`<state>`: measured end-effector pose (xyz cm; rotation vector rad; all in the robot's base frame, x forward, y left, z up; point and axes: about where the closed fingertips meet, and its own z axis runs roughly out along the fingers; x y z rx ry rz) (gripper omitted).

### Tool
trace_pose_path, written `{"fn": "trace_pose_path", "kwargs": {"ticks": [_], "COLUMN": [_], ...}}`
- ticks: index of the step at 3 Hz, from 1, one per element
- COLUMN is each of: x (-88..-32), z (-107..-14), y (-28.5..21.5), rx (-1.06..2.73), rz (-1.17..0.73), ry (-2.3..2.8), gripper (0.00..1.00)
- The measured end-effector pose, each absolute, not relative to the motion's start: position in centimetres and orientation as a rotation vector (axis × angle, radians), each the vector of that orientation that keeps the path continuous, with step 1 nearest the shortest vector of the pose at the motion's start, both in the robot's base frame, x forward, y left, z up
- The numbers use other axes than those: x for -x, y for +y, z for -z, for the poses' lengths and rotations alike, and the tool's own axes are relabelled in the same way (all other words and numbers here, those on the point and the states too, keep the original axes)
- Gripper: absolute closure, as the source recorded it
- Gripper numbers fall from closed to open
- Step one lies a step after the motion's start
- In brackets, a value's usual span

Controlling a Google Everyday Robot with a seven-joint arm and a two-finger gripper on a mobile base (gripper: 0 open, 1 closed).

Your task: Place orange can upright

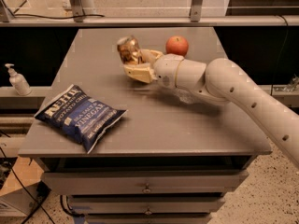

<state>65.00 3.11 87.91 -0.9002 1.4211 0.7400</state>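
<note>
Grey table (187,125) | tool (133,62) releases orange can (128,48) (tilted) | apple (177,45) behind

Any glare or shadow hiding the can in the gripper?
Camera view: a bright glint sits on the silvery end of the orange can, tilted between the gripper's opening fingers above the far half of the table. Camera view: the arm casts a soft shadow on the table under the gripper, not on the can; the apple behind is evenly lit.

The gripper (133,62), releasing the tilted orange can (128,48), occupies mid-counter (187,134) toward the far edge. An apple (177,45) sits just beside it. The arm (243,90) crosses the right edge. A chip bag (79,116) blocks the near-left corner. The far-left corner lies open.
</note>
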Motion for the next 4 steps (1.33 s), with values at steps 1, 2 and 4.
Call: {"fn": "trace_pose_path", "kwargs": {"ticks": [1, 2, 4], "x": [-64.8, -64.8, -65.0], "z": [-87.8, -88.4, -89.7], "y": [2.9, 2.5, 2.1], "rx": [0.908, 0.933, 0.968], "rz": [-0.729, -0.698, -0.649], "ry": [1.449, 1.47, 1.481], "gripper": [0.0, 0.0, 0.0]}}
